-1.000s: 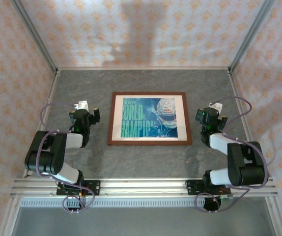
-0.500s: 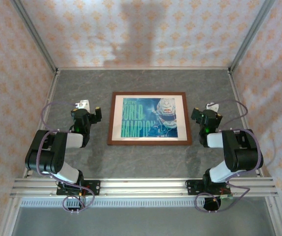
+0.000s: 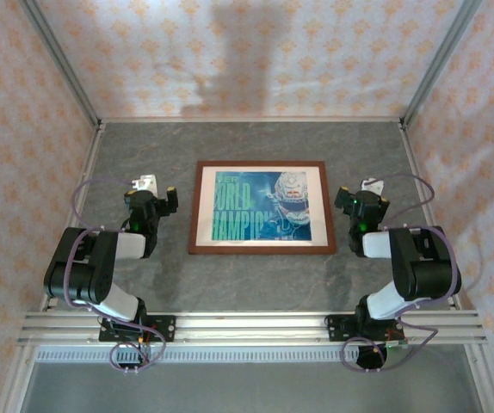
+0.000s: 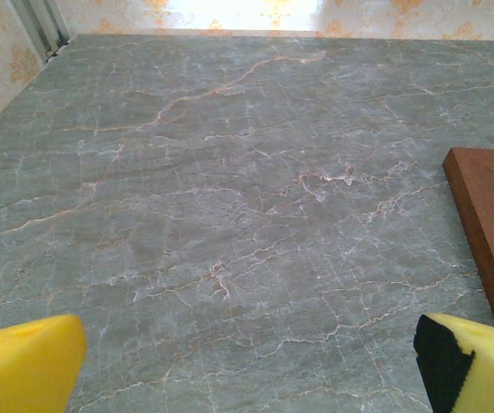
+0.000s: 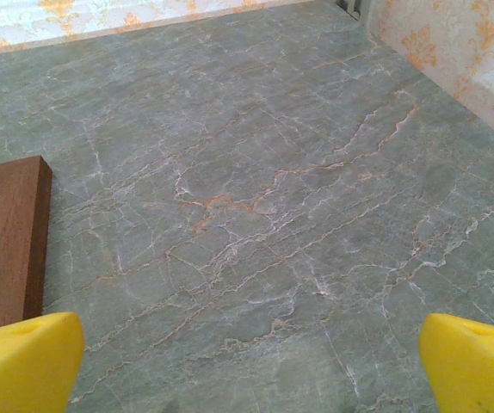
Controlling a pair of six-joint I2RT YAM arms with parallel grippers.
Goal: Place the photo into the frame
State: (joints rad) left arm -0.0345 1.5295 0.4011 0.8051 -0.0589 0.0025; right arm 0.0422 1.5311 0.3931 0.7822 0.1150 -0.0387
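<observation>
Top external: where is the photo [image 3: 268, 206]?
Flat inside the frame [image 3: 261, 249], mid-worktop [image 3: 256, 288]. My left hand [image 3: 157, 194] and right hand [image 3: 359, 192] flank it, both released, holding nothing.
What could spoil it?
Probably a hand clipping the frame's edge, sliding it askew.

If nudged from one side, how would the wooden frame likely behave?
The frame lies flat on the smooth stone-look table, so it would probably slide, not tip. Its wood moulding looks rigid, so it likely moves as one piece. A push near a corner might turn it.
</observation>
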